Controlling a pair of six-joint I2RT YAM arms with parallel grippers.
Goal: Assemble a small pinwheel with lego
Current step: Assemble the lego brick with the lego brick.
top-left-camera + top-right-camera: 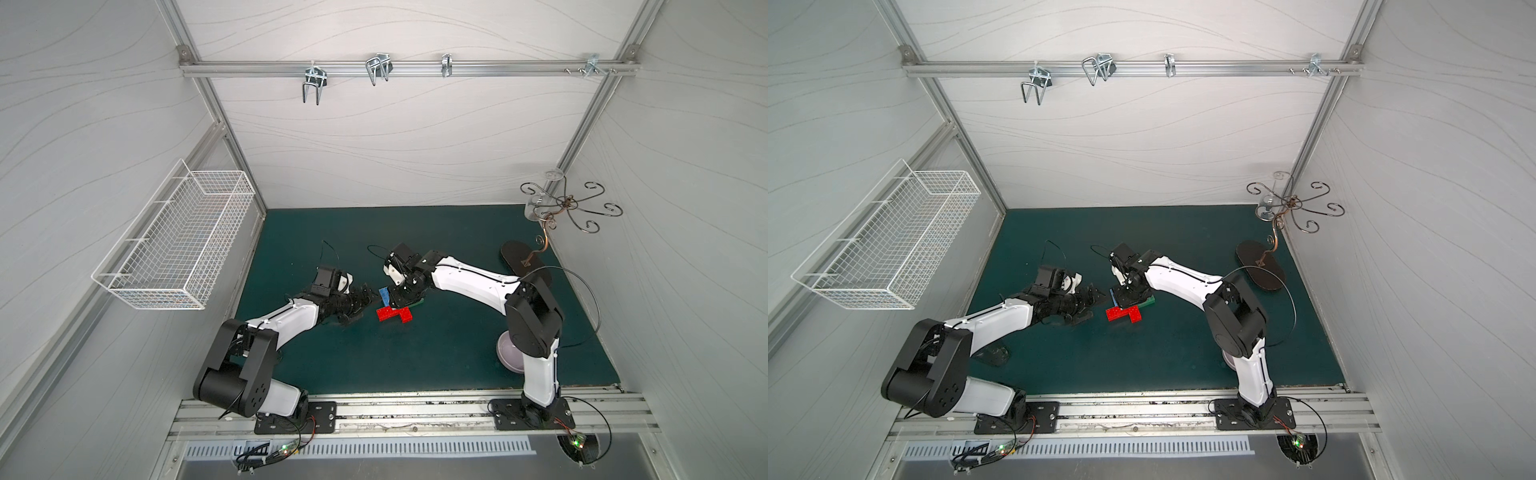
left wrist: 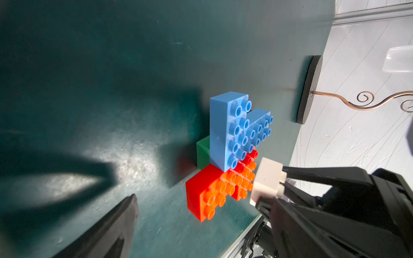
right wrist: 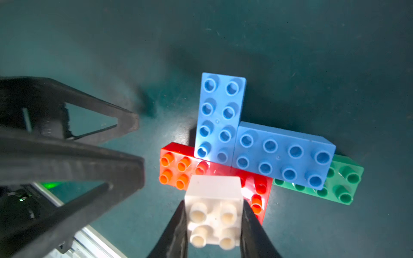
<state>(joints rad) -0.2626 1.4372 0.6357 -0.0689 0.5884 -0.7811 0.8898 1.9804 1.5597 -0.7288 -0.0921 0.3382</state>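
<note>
— Left pincer [image 1: 360,306]?
— Spread wide, empty, just beside the pinwheel [image 1: 392,312].
— Right pincer [image 3: 214,215]?
— Clamped on the white brick [image 3: 213,189], just over the red blades [image 3: 174,165] (not pressed on yet).
— Pinwheel itself?
— Flat on the teal counter [image 1: 415,365], centre; blue and red blades [image 3: 220,111] uppermost, green stem [image 3: 344,178] beneath.

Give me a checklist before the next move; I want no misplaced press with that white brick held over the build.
1. Grip on the white square plastic brick: ok, right gripper shut on its sides.
2. Its studs face away from the pinwheel build: ok.
3. Left gripper clear: ok, open, beside the build, not touching.
4. Blades: ok, two blue rectangular bricks sit beside two red rectangular bricks.
5. White brick lined up over the centre: cannot tell.
6. Green rectangular brick stem: ok, partly hidden under a blue brick.
</note>
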